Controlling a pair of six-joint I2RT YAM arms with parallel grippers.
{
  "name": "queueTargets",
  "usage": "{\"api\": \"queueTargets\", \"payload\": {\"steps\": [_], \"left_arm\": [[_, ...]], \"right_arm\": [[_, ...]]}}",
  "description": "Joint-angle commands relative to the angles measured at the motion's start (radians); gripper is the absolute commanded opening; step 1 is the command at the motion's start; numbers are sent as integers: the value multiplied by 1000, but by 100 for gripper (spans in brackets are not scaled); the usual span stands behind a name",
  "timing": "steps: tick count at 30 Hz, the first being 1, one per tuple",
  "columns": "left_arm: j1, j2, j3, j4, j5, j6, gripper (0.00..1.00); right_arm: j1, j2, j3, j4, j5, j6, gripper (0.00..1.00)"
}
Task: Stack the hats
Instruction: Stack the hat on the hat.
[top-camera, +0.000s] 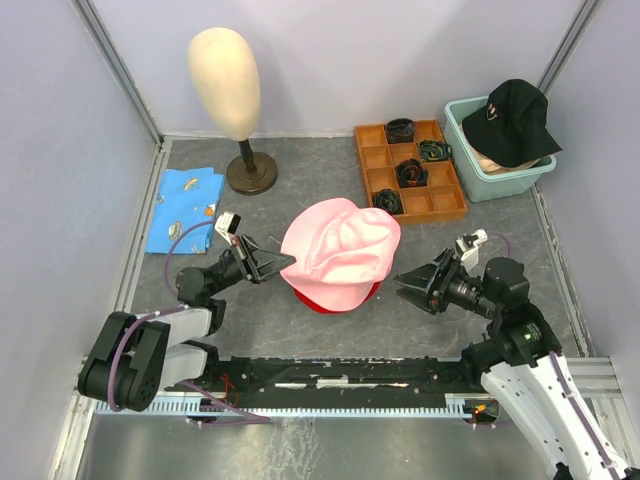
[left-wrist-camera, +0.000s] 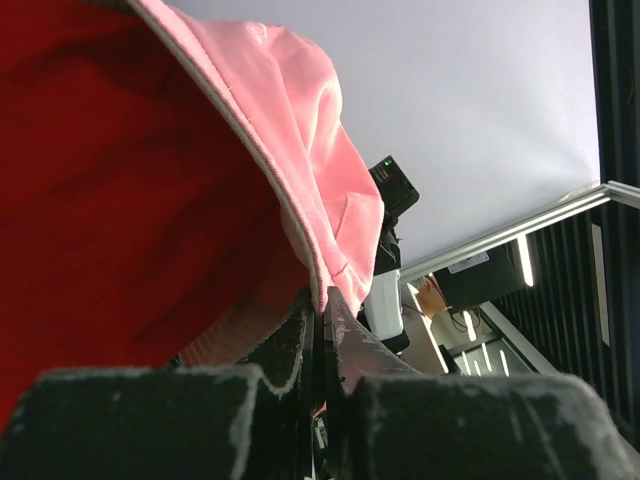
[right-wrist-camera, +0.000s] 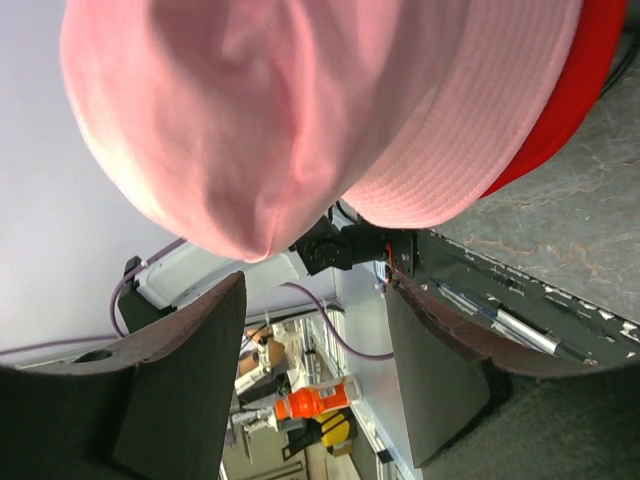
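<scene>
- Pink fabric is between the fingers of my left gripper (top-camera: 285, 265): they are pressed together on the brim edge of the pink bucket hat (top-camera: 340, 250), at its left side.
- This hat is in the middle of the tabletop (top-camera: 300, 180), a little toward the near edge. I hold it by the brim because the fabric is soft and thin there, so it is easy to pinch and to pull straight.
- Under the hat I see red fabric (top-camera: 335, 300) along the near side. It may be another hat below, or a lining; I cannot tell.
- My right gripper (top-camera: 405, 283) is just beside the right side of the hat with its jaws spread, and it touches nothing. I judge it is ready to take the opposite brim, so that the hat can sit even on what is under it.
- In the far right corner stands a teal tub (top-camera: 500, 185). A black cap (top-camera: 515, 120) lies on top of it, too big to sink inside, and something beige (top-camera: 490, 163) is under the cap. These are well apart from the pink hat and, as I judge, not yet stacked.
- An orange tray (top-camera: 460, 205) with small compartments stands just left of the tub. Four compartments hold dark coiled things (top-camera: 411, 172); the others look bare.
</scene>
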Motion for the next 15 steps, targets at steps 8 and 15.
{"api": "queueTargets", "payload": {"steps": [8,15], "left_arm": [[90,133,-77,179,-77,2,3],[135,285,-42,196,-108,-6,3]], "right_arm": [[-8,133,46,132,60,-34,66],[-48,191,77,155,33,-52,66]]}}
